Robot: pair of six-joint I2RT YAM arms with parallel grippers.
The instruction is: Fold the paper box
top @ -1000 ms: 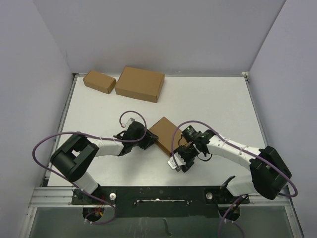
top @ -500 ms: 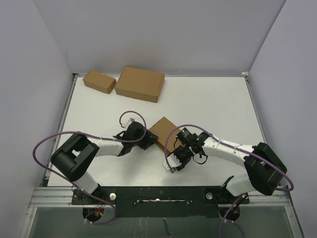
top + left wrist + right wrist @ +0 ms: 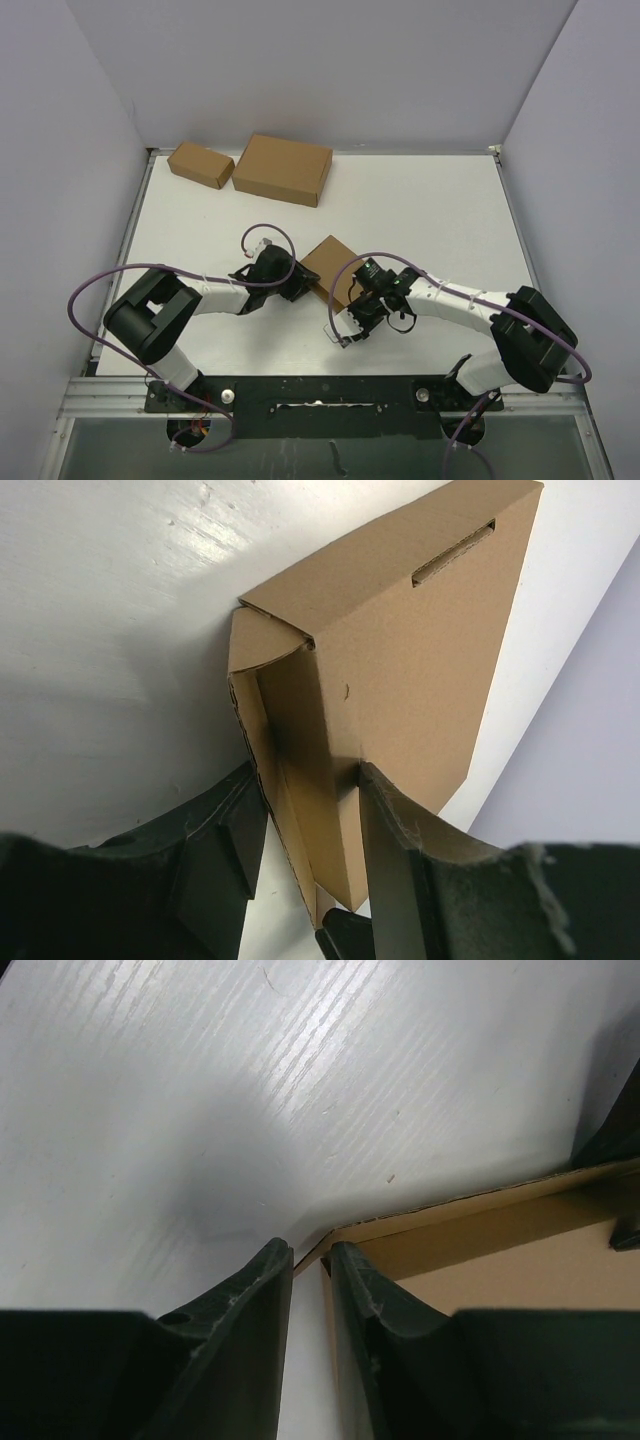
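Top external: white table (image 3: 450, 220) between pale walls (image 3: 330, 70), left claw (image 3: 305, 775) part open around paper box (image 3: 330, 262), right claw (image 3: 308, 1250) narrow.

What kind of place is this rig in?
Likely a lab test cell: white table boxed in by plain wall panels, left arm and right arm bolted to a rail, plain cardboard boxes as props.

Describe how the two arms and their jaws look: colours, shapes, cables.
The left arm and the right arm are both built of white tubular links joined by bulky black joint housings. A left purple cable loops loosely along one arm, and a right purple cable along the other. The jaws are dark and flat-sided, tapering to blunt tips with slightly rough inner edges.
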